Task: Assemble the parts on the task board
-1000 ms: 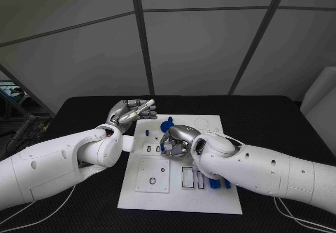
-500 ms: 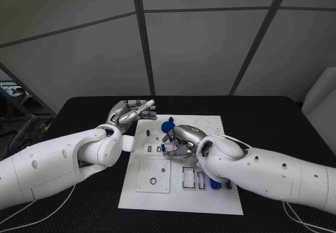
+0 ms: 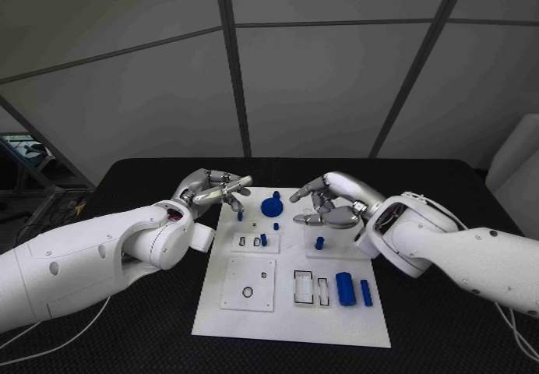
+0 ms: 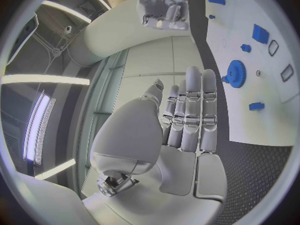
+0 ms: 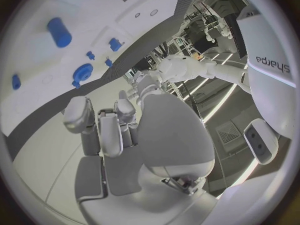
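The white task board (image 3: 290, 319) lies in the middle of the black table. On it a blue gear (image 3: 271, 206) stands near the far edge, with small blue parts (image 3: 239, 216) beside it. A blue peg (image 3: 319, 243) stands mid-board, and two blue cylinders (image 3: 346, 290) lie at the right. My left hand (image 3: 211, 188) hovers off the board's far-left corner, fingers straight and together, holding nothing. My right hand (image 3: 332, 201) hangs above the far right of the board, fingers apart and empty. The left wrist view shows the left hand (image 4: 184, 135), the gear (image 4: 236, 74) and the right hand (image 4: 161, 7).
A recessed white panel (image 3: 247, 282) with a dark ring sits at the board's front left, and rectangular slots (image 3: 303, 285) lie beside it. Black table (image 3: 449, 179) surrounds the board. The right wrist view shows the right hand (image 5: 134, 130), the gear (image 5: 82, 72) and a blue cylinder (image 5: 59, 32).
My right hand has lifted off the middle of the board and moved back and right, uncovering the blue peg. My left hand has shifted slightly.
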Motion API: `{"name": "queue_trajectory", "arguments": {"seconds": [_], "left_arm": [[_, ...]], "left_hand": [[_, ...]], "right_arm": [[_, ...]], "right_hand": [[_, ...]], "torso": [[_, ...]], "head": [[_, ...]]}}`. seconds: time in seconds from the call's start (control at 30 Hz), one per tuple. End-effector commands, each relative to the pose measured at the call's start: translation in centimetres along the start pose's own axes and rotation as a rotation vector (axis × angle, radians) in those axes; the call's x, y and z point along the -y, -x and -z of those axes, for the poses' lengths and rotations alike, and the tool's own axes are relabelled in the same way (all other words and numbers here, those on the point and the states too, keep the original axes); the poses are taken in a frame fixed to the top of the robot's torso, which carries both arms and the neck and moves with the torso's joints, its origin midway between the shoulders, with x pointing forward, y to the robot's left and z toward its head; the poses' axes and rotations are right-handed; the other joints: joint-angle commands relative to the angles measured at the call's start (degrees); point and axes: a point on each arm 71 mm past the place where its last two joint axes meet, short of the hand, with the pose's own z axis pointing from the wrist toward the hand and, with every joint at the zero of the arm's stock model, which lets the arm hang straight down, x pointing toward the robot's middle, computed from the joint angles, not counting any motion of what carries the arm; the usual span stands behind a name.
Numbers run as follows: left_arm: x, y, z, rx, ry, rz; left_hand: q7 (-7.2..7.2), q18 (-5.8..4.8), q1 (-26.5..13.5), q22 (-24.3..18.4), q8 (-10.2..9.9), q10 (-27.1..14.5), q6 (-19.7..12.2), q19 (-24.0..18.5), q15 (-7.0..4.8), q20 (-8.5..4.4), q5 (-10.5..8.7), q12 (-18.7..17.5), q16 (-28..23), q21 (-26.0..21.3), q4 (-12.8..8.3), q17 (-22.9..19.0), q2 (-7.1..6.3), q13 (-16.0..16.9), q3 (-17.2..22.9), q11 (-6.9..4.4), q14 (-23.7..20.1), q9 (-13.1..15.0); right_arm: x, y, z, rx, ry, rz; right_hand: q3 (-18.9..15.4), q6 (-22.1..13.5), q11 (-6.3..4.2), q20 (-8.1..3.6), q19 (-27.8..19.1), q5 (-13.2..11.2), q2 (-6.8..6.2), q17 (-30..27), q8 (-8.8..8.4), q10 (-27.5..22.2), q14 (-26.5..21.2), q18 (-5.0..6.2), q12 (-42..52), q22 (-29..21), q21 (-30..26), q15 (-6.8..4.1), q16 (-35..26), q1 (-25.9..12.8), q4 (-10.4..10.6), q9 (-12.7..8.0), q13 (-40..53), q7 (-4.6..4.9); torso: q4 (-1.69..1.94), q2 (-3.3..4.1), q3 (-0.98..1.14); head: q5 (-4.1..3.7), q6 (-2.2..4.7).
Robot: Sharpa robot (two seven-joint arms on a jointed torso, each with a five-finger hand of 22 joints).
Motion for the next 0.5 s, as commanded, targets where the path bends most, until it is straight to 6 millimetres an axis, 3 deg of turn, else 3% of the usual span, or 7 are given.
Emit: {"name": "queue_trajectory", "arguments": {"seconds": [0.03,0.1,0.17,0.2,0.23,0.33,0.5], "left_arm": [[-1.0,-0.9,0.2,-0.173,0.18,-0.19],[-1.0,-1.0,0.1,-0.22,0.238,-0.26],[-1.1,-1.0,-0.1,-0.251,0.304,-0.337],[-1.0,-1.0,-0.2,-0.255,0.331,-0.374],[-0.9,-0.8,-0.4,-0.261,0.37,-0.445],[-0.7,-0.7,-0.8,-0.263,0.427,-0.552],[-0.2,-1.2,-1.7,-0.28,0.484,-0.737]], "left_hand": [[-0.7,-0.87,-0.82,4.12,1.34,0.11,-0.06,-0.16,-0.65,-0.63,-0.4,2.98,17.17,5.19,0.25,16.13,-0.5,3.01,0.34,-0.82,0.45,2.03],[-0.65,-1.95,-1.51,12.6,2.14,0.25,-0.31,3.46,-0.8,-0.78,-0.37,5.15,26.68,11.79,0.77,26.55,-0.21,5.06,0.28,-1.27,2.16,3.28],[-1.7,-4.06,-2.75,28.9,3.8,-1.03,-1.18,12.07,-1.94,-1.59,-0.12,10.06,38.54,24.09,1.76,40.0,-0.22,9.59,-0.65,-1.15,5.36,5.54],[-1.56,-6.52,-3.91,42.61,4.59,-0.11,-1.68,18.38,-1.44,-1.67,-0.45,13.28,44.9,32.19,2.74,48.73,0.19,12.0,-1.16,-2.03,7.87,6.53],[-2.35,-7.69,-5.16,49.49,7.35,-1.62,-2.42,21.39,-2.2,-1.95,-0.26,19.18,49.51,36.52,4.18,55.21,0.76,17.05,-1.95,-2.66,9.8,9.23],[-2.83,-7.04,-7.38,47.13,13.08,-3.99,-4.64,19.68,-2.5,-2.48,-0.07,30.11,51.66,35.41,7.28,58.66,1.61,26.68,-3.94,-3.11,10.81,14.58],[-3.84,-7.22,-9.17,47.89,20.53,2.39,-6.55,20.58,-3.67,-3.4,-0.36,51.47,52.03,35.42,8.17,59.31,2.16,48.85,-7.38,-4.41,11.02,21.23]], "right_arm": [[0.7,2.2,0.3,0.102,0.0,-0.164],[1.4,3.4,0.5,0.136,-0.023,-0.192],[2.1,4.4,0.6,0.162,-0.043,-0.215],[2.4,4.8,0.7,0.17,-0.05,-0.222],[2.9,5.2,0.7,0.182,-0.061,-0.231],[3.5,5.8,0.7,0.196,-0.073,-0.239],[4.4,6.5,0.7,0.218,-0.088,-0.24]], "right_hand": [[1.81,0.57,-0.02,-0.17,-13.94,2.37,0.47,-20.76,0.01,-9.21,-8.54,3.59,-17.26,-17.73,-14.45,-0.22,-17.67,1.26,0.37,-0.26,-15.21,-0.06],[4.22,1.19,0.28,0.38,-18.03,2.64,-0.14,-32.66,-0.2,-8.74,-15.44,3.58,-26.65,-22.03,-21.07,0.42,-32.77,2.22,1.27,-0.36,-22.89,0.37],[7.21,2.52,0.33,0.99,-17.22,1.86,-1.06,-37.34,-0.66,-2.49,-12.61,3.83,-36.01,-25.73,-26.29,0.81,-42.11,2.41,2.69,-0.49,-32.38,0.49],[8.23,3.58,0.18,1.03,-16.63,1.8,-1.89,-39.23,-0.7,-1.85,-12.5,3.8,-40.18,-27.13,-28.22,1.07,-46.38,2.53,2.81,-0.41,-36.0,0.75],[9.28,4.19,0.3,1.25,-16.33,1.7,-2.11,-40.76,-0.95,-0.38,-11.69,3.73,-43.37,-28.31,-29.92,1.26,-49.65,2.83,2.71,-0.42,-38.91,0.42],[10.16,5.45,0.32,1.43,-15.75,1.73,-2.22,-42.55,-0.9,1.31,-10.86,3.69,-46.71,-29.37,-31.4,1.28,-53.05,2.64,2.75,-0.33,-41.78,0.26],[11.3,6.98,0.46,1.75,-14.79,1.42,-2.41,-46.23,-1.62,4.66,-8.87,3.63,-52.95,-31.49,-34.5,1.69,-59.87,1.89,2.14,-0.43,-47.24,0.3]], "torso": [[-0.31,-0.74,0.21],[-0.39,-0.96,0.28],[-0.37,-1.21,0.4],[-0.36,-1.33,0.46],[-0.41,-1.58,0.56],[-0.42,-1.94,0.72],[-0.36,-2.31,0.81]], "head": [[0.28,-0.32],[0.44,-0.38],[0.6,-0.43],[0.64,-0.48],[0.75,-0.61],[1.05,-0.75],[1.21,-0.94]]}}
